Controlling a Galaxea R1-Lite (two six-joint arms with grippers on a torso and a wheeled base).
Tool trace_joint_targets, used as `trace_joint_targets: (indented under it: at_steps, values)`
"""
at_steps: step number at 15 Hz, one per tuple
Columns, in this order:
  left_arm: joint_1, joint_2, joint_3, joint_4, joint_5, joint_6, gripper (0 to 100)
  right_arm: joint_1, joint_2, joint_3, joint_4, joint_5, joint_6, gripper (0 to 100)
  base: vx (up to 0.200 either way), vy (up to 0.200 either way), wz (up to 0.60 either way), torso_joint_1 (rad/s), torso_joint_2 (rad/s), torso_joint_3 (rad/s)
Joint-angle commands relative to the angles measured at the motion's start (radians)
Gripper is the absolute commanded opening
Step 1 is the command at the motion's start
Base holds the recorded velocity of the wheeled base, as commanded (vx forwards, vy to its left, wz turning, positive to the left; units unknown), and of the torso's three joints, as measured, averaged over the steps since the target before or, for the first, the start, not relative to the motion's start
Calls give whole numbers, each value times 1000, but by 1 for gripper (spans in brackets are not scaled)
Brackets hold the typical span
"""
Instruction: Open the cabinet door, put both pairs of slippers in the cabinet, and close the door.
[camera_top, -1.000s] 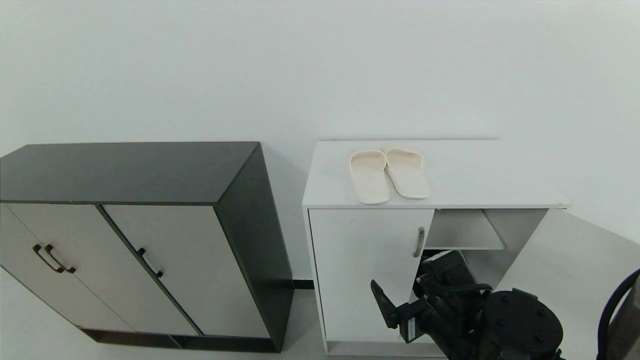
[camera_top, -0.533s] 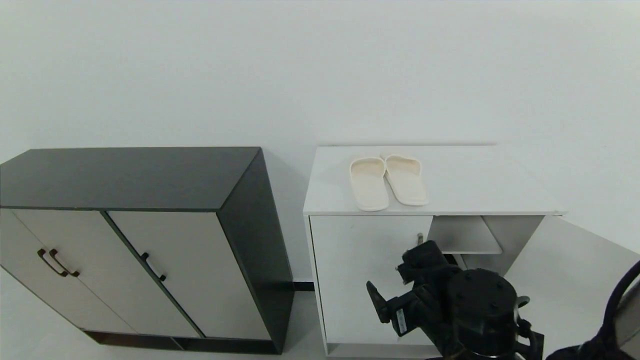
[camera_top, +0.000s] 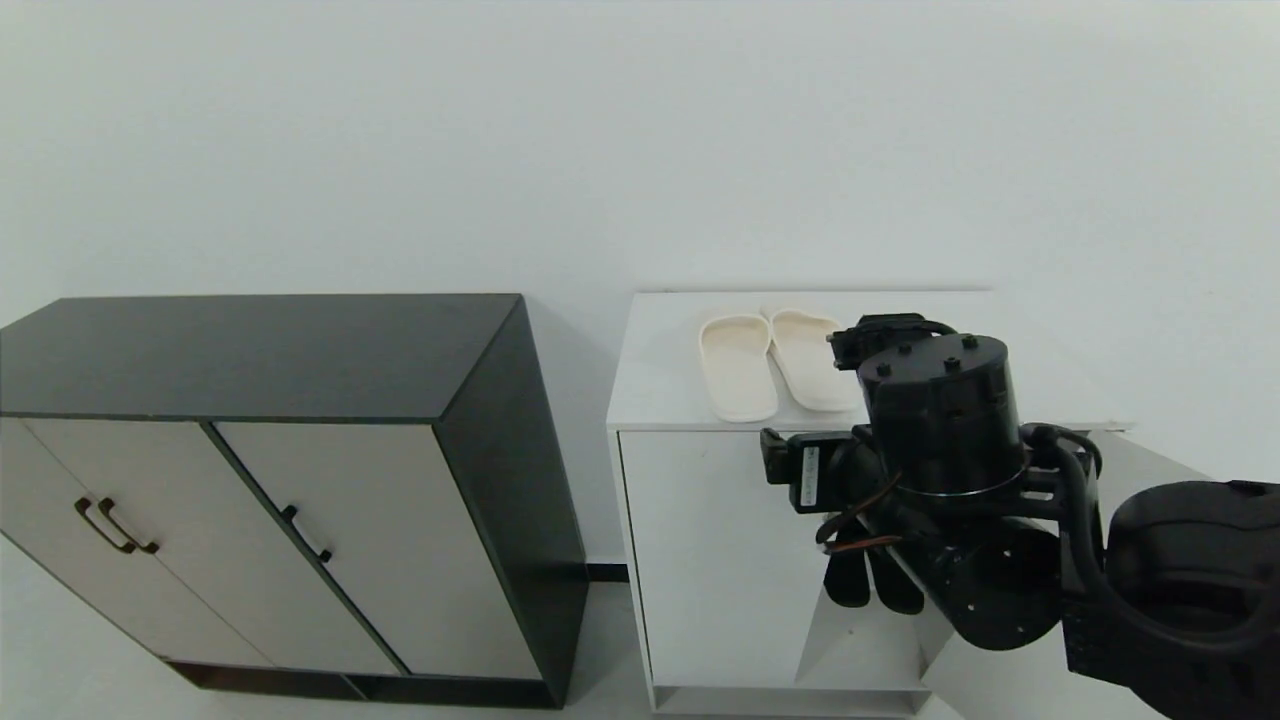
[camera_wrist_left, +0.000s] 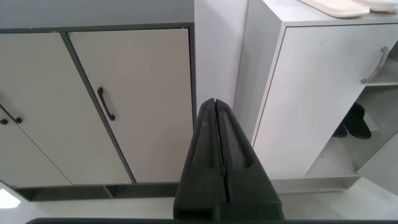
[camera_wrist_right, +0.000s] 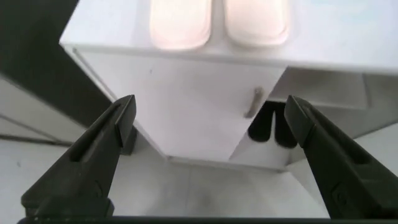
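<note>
We are holding the right gripper (camera_wrist_right: 209, 106), jaws spread wide, before the white cabinet (camera_top: 715, 560), presumably to take the cream slippers (camera_top: 738, 370) on its top; black slippers (camera_top: 848, 585) are lying inside. The left gripper (camera_wrist_left: 216, 124) is hanging closed, empty.

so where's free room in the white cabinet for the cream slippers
The upper shelf, under the cabinet top, looks bare. Below it, black slippers crowd the side by the closed door; the rest is mostly hidden.
</note>
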Motion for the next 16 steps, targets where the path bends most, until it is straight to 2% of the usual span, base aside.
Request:
trace_joint_targets:
  at_steps: [1, 2, 4, 5, 14, 16]
  values:
    - [1, 1, 0, 0, -1, 0, 0, -12, -16, 16, -26, 19, -9, 100, 0, 0, 0, 0, 0, 0]
    - [1, 1, 0, 2, 0, 0, 0, -21, -6, 28, -64, 32, -37, 100, 0, 0, 0, 0, 0, 0]
    - [1, 1, 0, 0, 0, 0, 0, -44, 30, 74, -231, 71, -113, 100, 0, 0, 0, 0, 0, 0]
    - [1, 1, 0, 0, 0, 0, 0, -50, 41, 83, -268, 80, -133, 100, 200, 0, 0, 2, -7, 7]
    - [1, 1, 0, 2, -1, 2, 0, -93, 92, 83, -288, 138, -136, 100, 200, 0, 0, 6, 3, 1]
    - [1, 1, 0, 2, -1, 2, 0, -105, 115, 68, -288, 166, -139, 100, 0, 0, 0, 0, 0, 0]
